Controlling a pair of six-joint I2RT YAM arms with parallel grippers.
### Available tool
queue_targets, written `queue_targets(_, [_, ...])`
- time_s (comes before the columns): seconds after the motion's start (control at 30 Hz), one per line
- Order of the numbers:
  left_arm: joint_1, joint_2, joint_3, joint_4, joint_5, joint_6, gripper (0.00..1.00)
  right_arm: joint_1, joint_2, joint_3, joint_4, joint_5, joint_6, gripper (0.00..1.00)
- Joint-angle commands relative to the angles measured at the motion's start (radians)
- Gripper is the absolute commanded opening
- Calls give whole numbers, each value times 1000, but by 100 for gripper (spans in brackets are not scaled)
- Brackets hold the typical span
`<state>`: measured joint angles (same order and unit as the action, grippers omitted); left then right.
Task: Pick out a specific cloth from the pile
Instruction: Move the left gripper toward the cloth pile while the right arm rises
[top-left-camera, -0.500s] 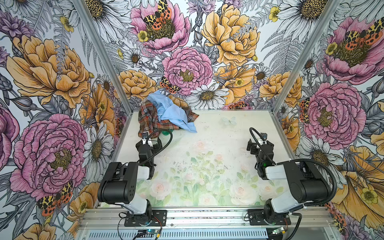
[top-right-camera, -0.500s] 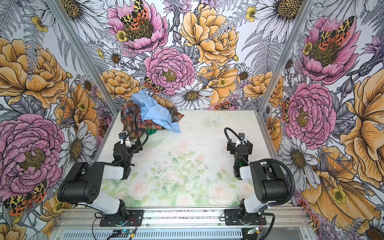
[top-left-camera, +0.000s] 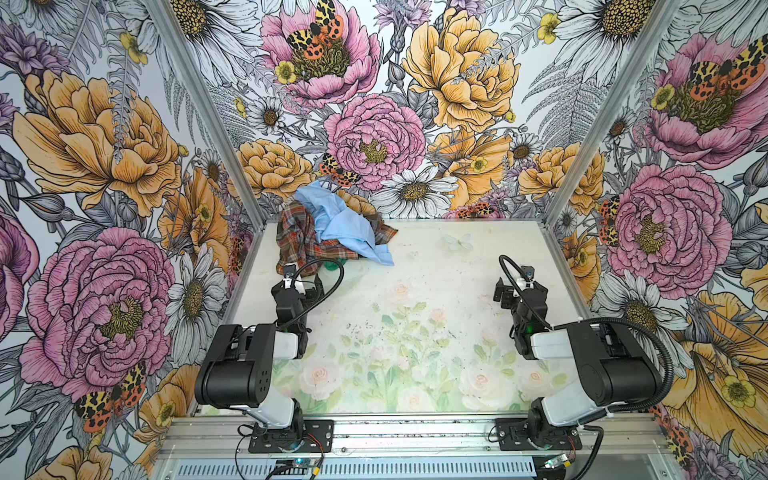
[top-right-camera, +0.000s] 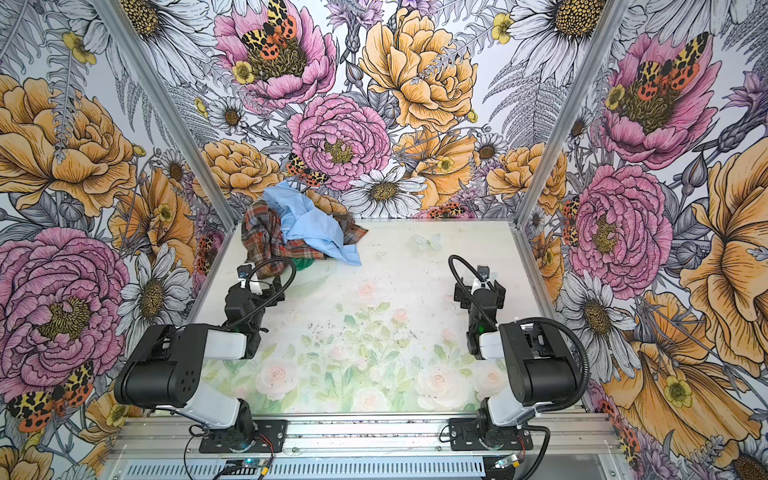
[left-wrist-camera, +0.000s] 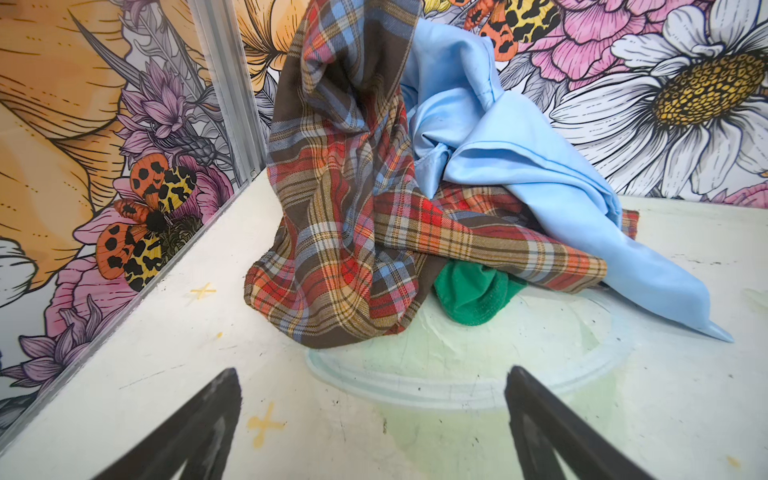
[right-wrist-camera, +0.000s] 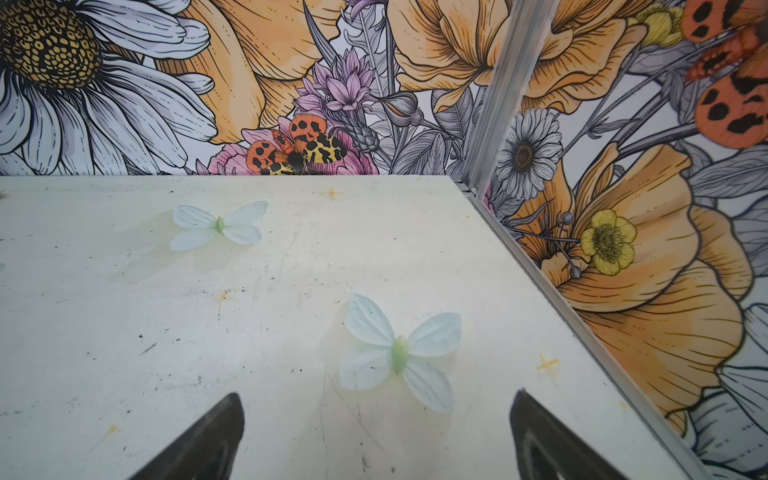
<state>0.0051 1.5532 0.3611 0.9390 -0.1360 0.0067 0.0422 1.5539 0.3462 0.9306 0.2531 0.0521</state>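
The pile (top-left-camera: 328, 232) lies in the far left corner of the table in both top views. It is a brown-orange plaid shirt (left-wrist-camera: 345, 232) with a light blue cloth (left-wrist-camera: 519, 166) draped over it. The green cloth (left-wrist-camera: 469, 297) peeks out from under the plaid's front edge, mostly covered; in a top view only a sliver of the green cloth (top-right-camera: 305, 262) shows. My left gripper (left-wrist-camera: 372, 370) is open just in front of the pile, touching nothing, and appears in a top view as the left gripper (top-left-camera: 305, 286). My right gripper (right-wrist-camera: 377, 394) is open and empty over bare table at the right, the right gripper (top-left-camera: 519, 289).
Flower-printed walls with aluminium corner posts (top-left-camera: 208, 116) enclose the table (top-left-camera: 415, 291) on three sides. Pale butterflies (right-wrist-camera: 399, 349) are printed flat on the tabletop. The pile leans against the back wall near the left post.
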Motion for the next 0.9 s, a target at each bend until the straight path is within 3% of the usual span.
queue_targets(0.0, [7, -4, 15, -2, 35, -7, 99, -3, -16, 13, 10, -12, 12, 100])
queue_targets(0.2, [6, -25, 14, -18, 34, -9, 99, 20, -77, -69, 123, -37, -35, 99])
queue_targets(0.27, [4, -64, 17, -53, 11, -11, 99, 37, -159, -70, 51, -20, -49, 100])
queue_targets(0.37, [-43, -168, 44, -185, -110, 10, 99, 81, -326, -6, -195, 6, -77, 99])
queue_targets(0.43, [-107, -247, 109, -373, -226, 7, 99, 106, -421, 96, -458, 12, -38, 99])
queue_targets(0.5, [-138, -274, 193, -560, -196, -26, 97, 129, -469, 198, -672, -26, 35, 99])
queue_targets(0.63, [-186, -143, 407, -853, -178, -64, 86, 277, -505, 312, -875, -30, 141, 100])
queue_targets(0.73, [-201, -14, 561, -1028, -137, -92, 77, 418, -509, 331, -898, -2, 217, 100])
queue_targets(0.87, [-209, 112, 708, -1159, -187, -122, 74, 565, -487, 350, -880, -15, 319, 100])
